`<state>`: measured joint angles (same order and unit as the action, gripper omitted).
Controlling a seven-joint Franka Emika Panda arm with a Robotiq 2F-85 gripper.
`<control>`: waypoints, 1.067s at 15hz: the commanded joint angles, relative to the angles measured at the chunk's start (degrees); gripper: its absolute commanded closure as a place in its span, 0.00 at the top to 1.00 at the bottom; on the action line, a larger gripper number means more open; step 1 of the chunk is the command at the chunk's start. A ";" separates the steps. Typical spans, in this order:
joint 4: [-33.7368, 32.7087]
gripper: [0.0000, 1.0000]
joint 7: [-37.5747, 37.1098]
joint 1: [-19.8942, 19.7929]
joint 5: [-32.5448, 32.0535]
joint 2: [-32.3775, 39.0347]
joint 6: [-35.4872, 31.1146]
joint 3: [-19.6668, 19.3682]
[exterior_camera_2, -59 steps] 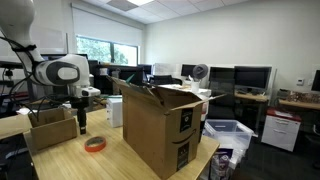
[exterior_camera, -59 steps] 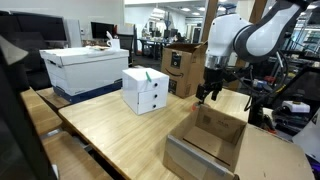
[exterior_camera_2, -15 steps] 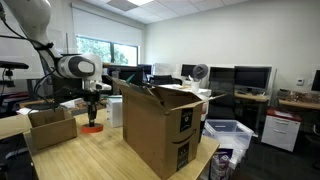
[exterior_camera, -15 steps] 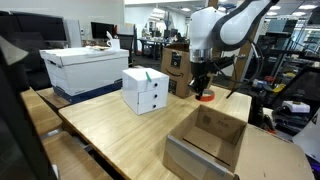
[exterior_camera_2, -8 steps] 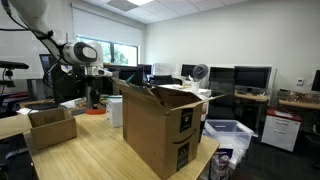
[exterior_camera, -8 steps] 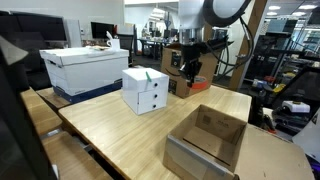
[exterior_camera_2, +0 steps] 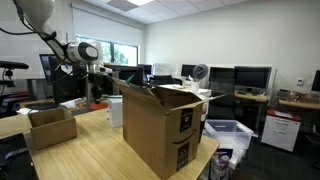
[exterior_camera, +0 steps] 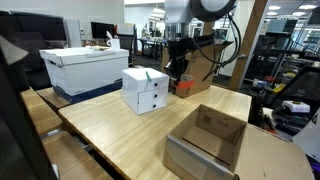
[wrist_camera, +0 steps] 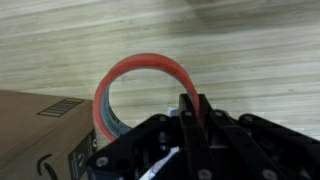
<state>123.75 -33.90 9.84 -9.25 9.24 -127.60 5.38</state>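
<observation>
- While it hangs beside the tall brown cardboard box point(wrist_camera: 35, 125), the black gripper point(wrist_camera: 190, 104) pinches the red tape ring point(wrist_camera: 150, 63) by its rim
- Ring is airborne, not yet set down

My pincer point(exterior_camera: 178, 73) is no longer by the open cardboard box point(exterior_camera: 207, 140) at the table's point(exterior_camera: 110, 125) near corner. It now grips the red tape roll point(exterior_camera: 183, 88), lifted off the table, near the far edge.
</observation>
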 commanded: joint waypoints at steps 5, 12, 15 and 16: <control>-11.11 0.06 -0.86 1.79 -0.53 6.70 2.27 -1.16; -17.14 0.06 -1.08 1.33 -0.52 6.53 9.35 -3.20; -18.56 0.06 -0.81 1.08 0.53 7.40 7.89 -3.55; -18.86 0.06 -1.06 1.15 0.65 7.70 7.92 -3.60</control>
<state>106.27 -34.24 11.21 -9.36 15.85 -120.11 1.62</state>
